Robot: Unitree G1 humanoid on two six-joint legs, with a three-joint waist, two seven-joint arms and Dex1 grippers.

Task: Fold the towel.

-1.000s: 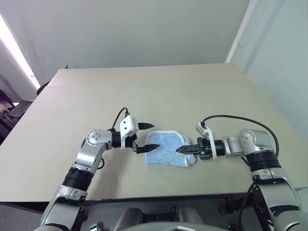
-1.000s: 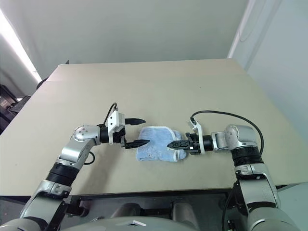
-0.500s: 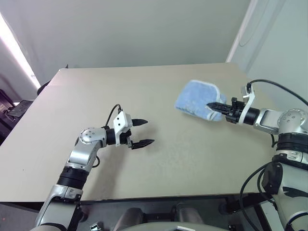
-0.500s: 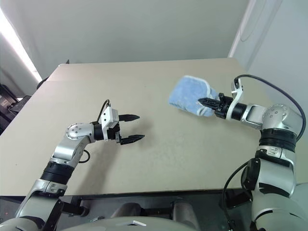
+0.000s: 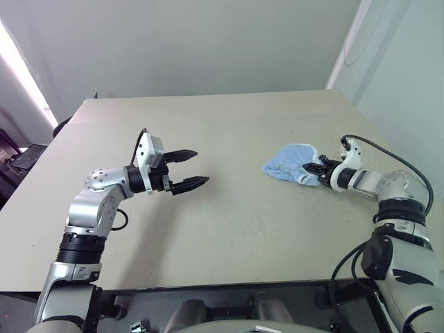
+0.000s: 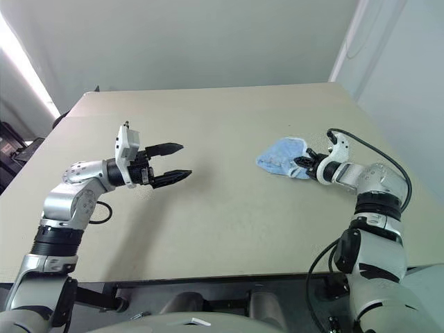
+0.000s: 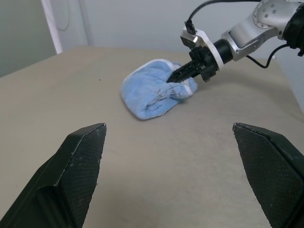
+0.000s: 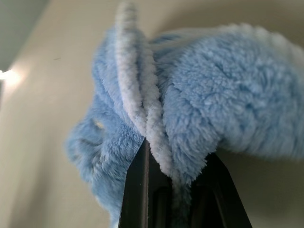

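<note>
The surface [image 5: 229, 229] is a wide tan tabletop, and the towel [image 5: 288, 164] lies bunched on its right side, well away from the middle. Its longer axis runs roughly across the surface, from the bunched left end to the pinched right edge. The right end effector [image 5: 318, 171] is clamped on that white-trimmed edge. The left end effector [image 5: 193, 170], fingers spread wide and holding nothing, hangs well apart to the left, pointing towards the towel, so the right arm is nearer.
</note>
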